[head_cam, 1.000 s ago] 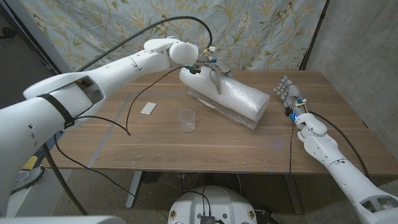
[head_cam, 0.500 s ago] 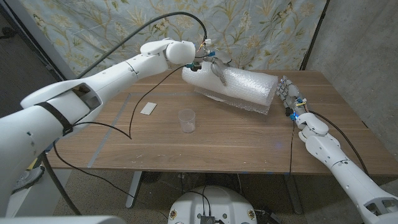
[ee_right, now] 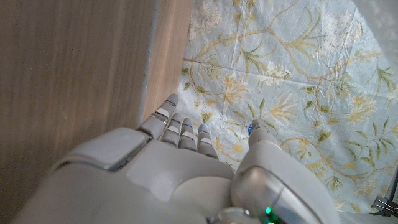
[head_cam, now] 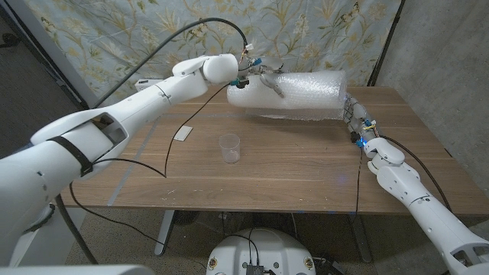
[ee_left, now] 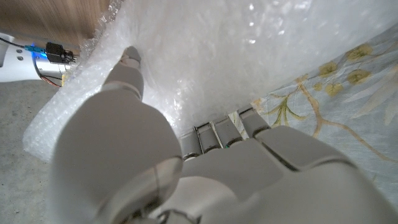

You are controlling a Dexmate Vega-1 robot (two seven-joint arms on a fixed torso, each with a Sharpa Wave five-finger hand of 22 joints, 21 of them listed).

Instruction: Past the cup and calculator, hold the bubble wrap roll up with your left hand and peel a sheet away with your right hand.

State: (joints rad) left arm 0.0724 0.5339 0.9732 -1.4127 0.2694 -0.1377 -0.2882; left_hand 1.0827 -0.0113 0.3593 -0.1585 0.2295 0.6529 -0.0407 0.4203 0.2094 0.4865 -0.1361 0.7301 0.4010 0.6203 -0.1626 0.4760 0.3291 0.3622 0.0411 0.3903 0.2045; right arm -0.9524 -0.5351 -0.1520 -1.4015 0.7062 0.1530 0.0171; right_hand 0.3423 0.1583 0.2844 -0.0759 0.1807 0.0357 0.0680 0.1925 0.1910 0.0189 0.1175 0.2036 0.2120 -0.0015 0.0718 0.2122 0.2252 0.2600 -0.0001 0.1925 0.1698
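Observation:
My left hand grips the left end of the bubble wrap roll and holds it lifted off the table, lying almost level at the far middle. From the left wrist camera, that hand presses into the white bubble wrap. My right hand stands open on the table's right side, fingers up, just beside the roll's right end; I cannot tell whether they touch. The right hand also appears with fingers straight and nothing in them. A clear plastic cup stands mid-table. A small white calculator lies left of it.
A black cable from my left arm loops down onto the table's left part. A flowered curtain hangs behind the wooden table. The table's right edge runs near my right forearm.
My left hand has raised the roll off the table and swung its right end up until it lies nearly level. The roll's right end now reaches my right hand, which has stayed put.

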